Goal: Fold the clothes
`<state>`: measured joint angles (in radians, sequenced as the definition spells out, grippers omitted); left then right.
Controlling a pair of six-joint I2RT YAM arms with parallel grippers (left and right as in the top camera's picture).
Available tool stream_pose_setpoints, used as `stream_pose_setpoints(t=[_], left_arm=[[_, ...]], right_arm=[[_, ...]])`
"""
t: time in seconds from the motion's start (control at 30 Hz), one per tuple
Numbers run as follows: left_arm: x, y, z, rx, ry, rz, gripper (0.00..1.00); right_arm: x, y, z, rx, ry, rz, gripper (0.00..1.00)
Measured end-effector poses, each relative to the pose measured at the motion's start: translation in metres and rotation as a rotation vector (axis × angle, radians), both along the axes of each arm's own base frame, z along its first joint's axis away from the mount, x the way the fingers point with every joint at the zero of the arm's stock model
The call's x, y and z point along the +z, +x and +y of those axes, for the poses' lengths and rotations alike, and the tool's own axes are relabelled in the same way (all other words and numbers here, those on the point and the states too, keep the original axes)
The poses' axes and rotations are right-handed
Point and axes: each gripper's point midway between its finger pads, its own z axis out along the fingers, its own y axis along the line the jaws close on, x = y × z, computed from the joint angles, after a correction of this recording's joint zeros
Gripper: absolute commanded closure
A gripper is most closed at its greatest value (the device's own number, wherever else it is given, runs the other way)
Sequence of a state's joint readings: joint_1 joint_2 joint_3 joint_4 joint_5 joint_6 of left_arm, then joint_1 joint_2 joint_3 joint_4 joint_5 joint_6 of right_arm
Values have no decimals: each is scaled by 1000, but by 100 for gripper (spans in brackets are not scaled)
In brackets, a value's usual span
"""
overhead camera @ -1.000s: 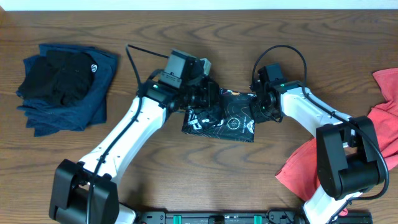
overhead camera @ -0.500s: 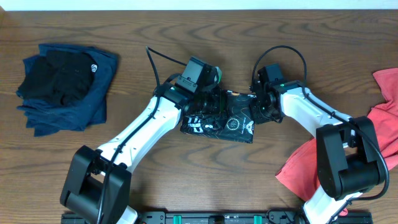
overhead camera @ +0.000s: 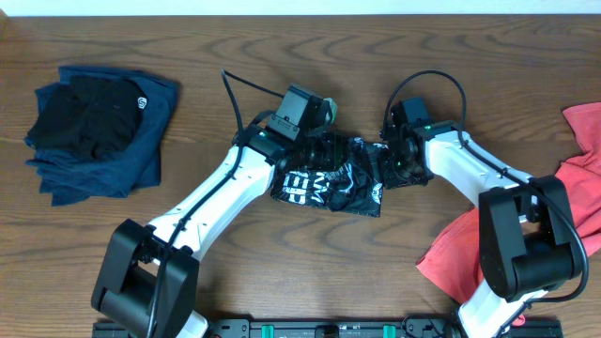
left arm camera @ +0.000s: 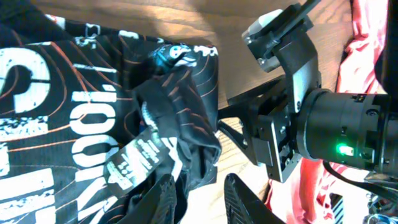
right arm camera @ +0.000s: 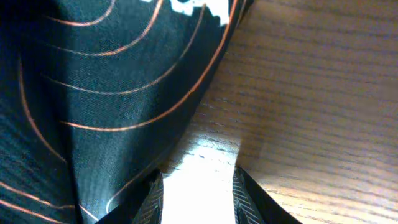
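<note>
Well, left gripper [left arm camera: 200,196] and right gripper [right arm camera: 196,193] both part-open, empty (bare wood [right arm camera: 298,93] between jaws); shirt [overhead camera: 338,188] just beside them looks limp, slick, so pinch its edge.

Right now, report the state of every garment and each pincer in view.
black sports shirt: in a small flat packet, not neatly folded
navy and black clothes: folded, stacked at far left
red garment: crumpled, unfolded, far right
left pincer: open, at the shirt's edge
right pincer: open, nothing between its fingers, shirt beside it
</note>
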<state>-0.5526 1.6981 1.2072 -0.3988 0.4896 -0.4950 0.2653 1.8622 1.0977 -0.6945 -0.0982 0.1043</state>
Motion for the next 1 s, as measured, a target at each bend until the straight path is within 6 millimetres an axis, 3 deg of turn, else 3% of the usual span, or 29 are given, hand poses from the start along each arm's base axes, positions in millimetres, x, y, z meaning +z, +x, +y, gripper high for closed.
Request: stream_pose_setpoints(t=[0.23,0.33,0.4,0.53,0.63,0.8,1.0], left_arm=[[0,7,8,1,6,-21,71],[-5,17,30,48,37,-10,70],[-9,25,48,94,65,2,69],[-15,39,84,191,113,19,66],[-19,46,104,240,146,24,62],[-22,56,132,316,187,23,59],[-23,62,147,359,203,22,58]], right_arm=[[1,-13,-11,-36,-35,59,65],[8,-19,-21,-61,-49,93,63],[23,-12,-20,-62,-28,67,62],[82,15,13,38,144,-91,59],[115,16,49,149,300,-152,59],[120,-3,99,283,470,-108,58],[103,-9,136,365,556,-69,58]])
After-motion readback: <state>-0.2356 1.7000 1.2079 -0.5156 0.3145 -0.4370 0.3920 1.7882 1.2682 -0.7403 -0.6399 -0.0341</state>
